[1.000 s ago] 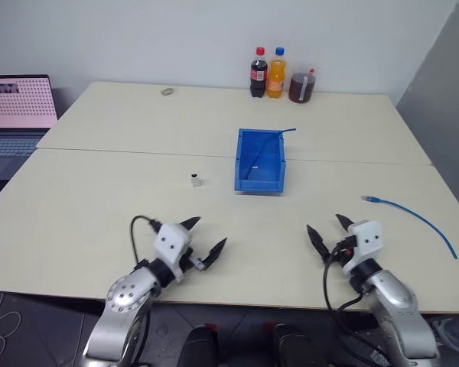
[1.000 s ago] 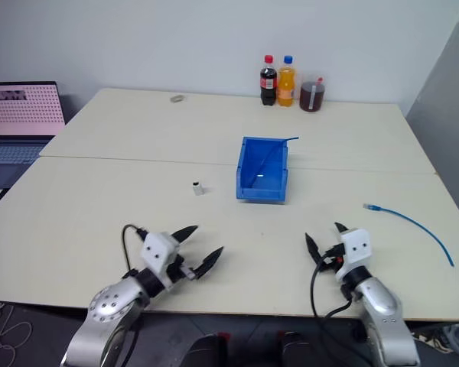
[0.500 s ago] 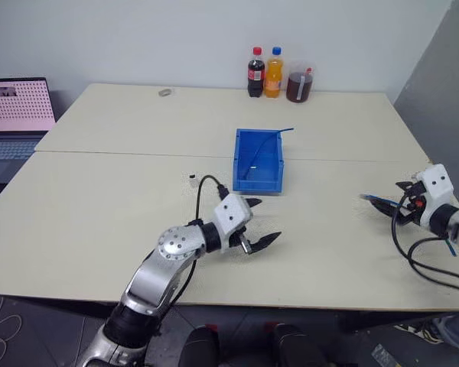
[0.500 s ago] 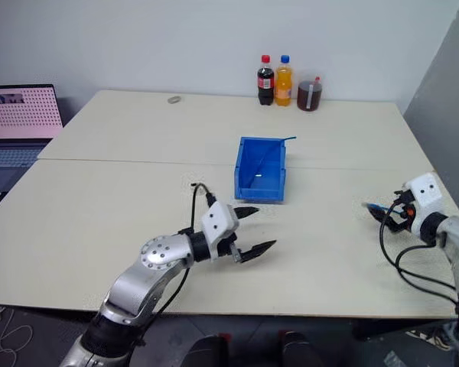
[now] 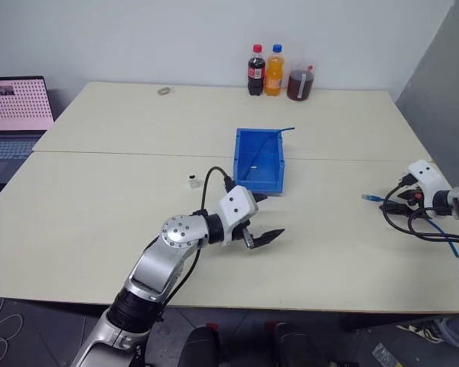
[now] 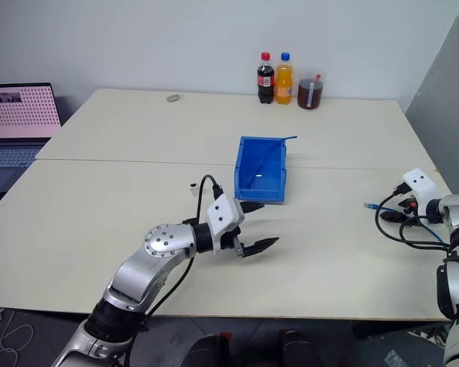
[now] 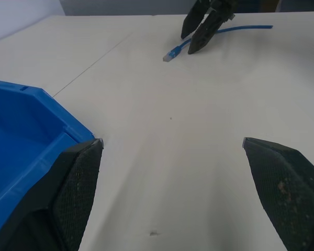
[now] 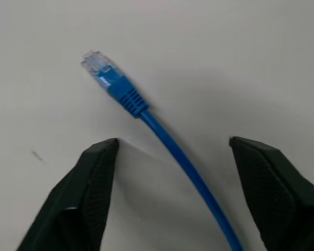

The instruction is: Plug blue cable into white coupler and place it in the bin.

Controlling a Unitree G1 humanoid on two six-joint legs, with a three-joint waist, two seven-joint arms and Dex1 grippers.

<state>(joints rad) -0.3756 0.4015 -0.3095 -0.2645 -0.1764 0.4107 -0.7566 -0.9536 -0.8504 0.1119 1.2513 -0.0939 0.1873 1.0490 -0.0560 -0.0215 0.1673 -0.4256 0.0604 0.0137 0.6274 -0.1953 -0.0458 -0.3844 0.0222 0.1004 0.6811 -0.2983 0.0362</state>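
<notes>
The blue cable (image 5: 369, 197) lies on the table at the right, its clear plug (image 8: 100, 66) pointing toward the middle. My right gripper (image 8: 174, 142) is over it just behind the plug, open, with one finger (image 8: 97, 178) on each side of the cable and gaps between. The tiny white coupler (image 5: 193, 181) stands alone left of the bin (image 5: 238, 162), a bright-blue tub near the table's middle. My left gripper (image 5: 271, 214) hovers open and empty just in front of the bin, well right of the coupler.
A thin, darker blue cable (image 5: 284, 131) pokes out of the bin's far corner. Two bottles (image 5: 264, 71) and a jar of dark liquid (image 5: 300, 86) stand at the back edge. A laptop (image 5: 15, 115) is at far left. The table's right edge runs close to the cable.
My right arm swung out to the right and came over the cable's plug end, its fingers now closer together. My left arm moved forward and right to the bin's front.
</notes>
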